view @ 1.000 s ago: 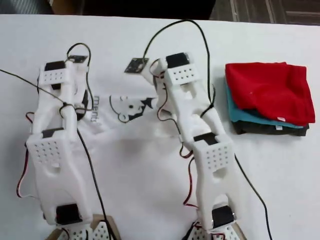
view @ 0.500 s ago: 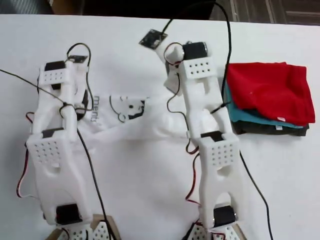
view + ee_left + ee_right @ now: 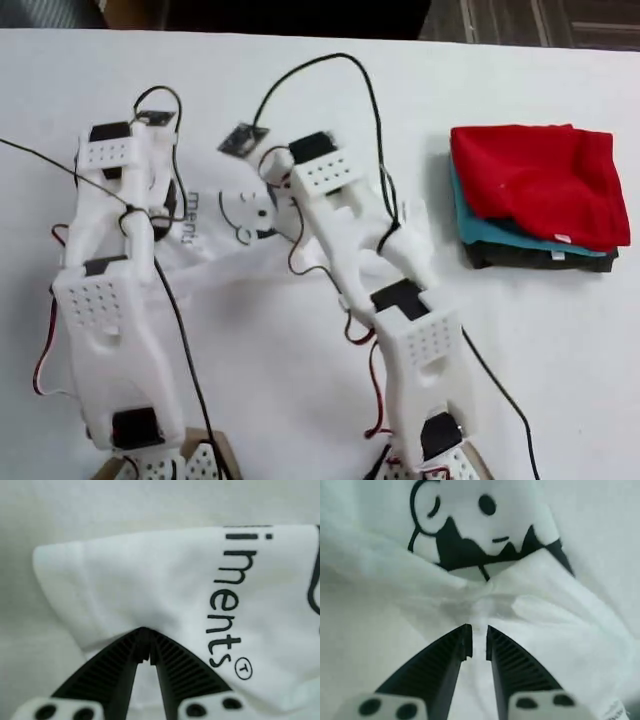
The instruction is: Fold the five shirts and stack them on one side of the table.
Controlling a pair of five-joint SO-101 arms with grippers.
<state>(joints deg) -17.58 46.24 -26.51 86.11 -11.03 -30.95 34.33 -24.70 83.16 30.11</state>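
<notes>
The white cotton shirt with a black cartoon print (image 3: 240, 222) lies mid-table between your arms, your left gripper (image 3: 145, 650) clamped on its edge, while your right gripper (image 3: 476, 642), narrowly pinching bunched cloth, has swung back from beside the stack of folded red, teal and dark shirts (image 3: 535, 185), so this fold looks unfinished.

Illumination is bright and diffuse, coming from overhead. In the high view the white surface (image 3: 560, 340) reads close to saturated. The white shirt (image 3: 222, 272) separates from it only by faint grey shading along the folds. Shadows beside the arms (image 3: 420, 345) are soft and short. The folded stack (image 3: 540, 180) throws a narrow dark line along the edge nearest the arms' bases. Beyond the surface's far edge the room falls dark. In the left wrist view the light is even, with a soft shadow under the shirt's turned edge. The black left fingers (image 3: 172, 662) show their ribbing. The right wrist view is dimmer, with creases shaded grey ahead of the right fingers (image 3: 445, 665).
</notes>
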